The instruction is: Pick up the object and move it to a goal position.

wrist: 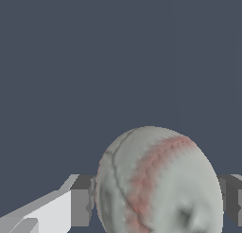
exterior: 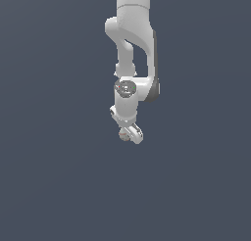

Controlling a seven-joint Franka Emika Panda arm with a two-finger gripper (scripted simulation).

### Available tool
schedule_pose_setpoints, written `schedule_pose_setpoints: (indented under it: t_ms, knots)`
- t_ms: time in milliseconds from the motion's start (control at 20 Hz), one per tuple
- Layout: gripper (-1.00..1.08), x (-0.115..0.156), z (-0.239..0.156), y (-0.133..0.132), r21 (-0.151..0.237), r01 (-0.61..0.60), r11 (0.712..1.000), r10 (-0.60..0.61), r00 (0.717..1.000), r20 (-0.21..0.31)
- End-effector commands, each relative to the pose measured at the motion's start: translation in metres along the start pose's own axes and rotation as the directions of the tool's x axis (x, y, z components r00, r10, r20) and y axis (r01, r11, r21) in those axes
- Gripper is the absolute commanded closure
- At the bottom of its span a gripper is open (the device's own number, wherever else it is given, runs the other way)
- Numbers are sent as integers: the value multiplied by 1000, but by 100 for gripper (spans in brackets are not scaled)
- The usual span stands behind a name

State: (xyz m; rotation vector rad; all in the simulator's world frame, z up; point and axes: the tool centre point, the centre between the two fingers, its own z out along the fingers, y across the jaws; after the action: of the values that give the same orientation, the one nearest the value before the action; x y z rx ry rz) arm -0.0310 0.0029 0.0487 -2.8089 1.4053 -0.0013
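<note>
Fingers (wrist: 78, 201) of my hand (exterior: 129, 134) are pressed on both sides of the small whitish-grey ball with reddish stitching (wrist: 158, 182). I judge this clamp is for carrying it to the goal.

Ball (wrist: 158, 182) between gripper (wrist: 158, 199) fingers (wrist: 80, 201) (touching)

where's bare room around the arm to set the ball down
Bare grey surface lies on every side of the arm: broad patches toward the exterior view's left and right, and a wide one below the gripper. The only crowded spot is the gripper itself, where the ball fills the gap between the fingers.
</note>
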Motion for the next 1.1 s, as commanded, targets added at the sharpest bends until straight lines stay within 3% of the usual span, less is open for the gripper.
schedule_pose_setpoints:
  t_ms: [0, 550, 1050]
  knots:
    - [108, 0, 1, 1, -1, -1, 1000, 1, 1000, 0]
    - [108, 5, -8, 2, 0, 0, 1000, 0, 1000, 0]
    - [108, 45, -68, 21, 0, -1, 1000, 1, 1000, 0]
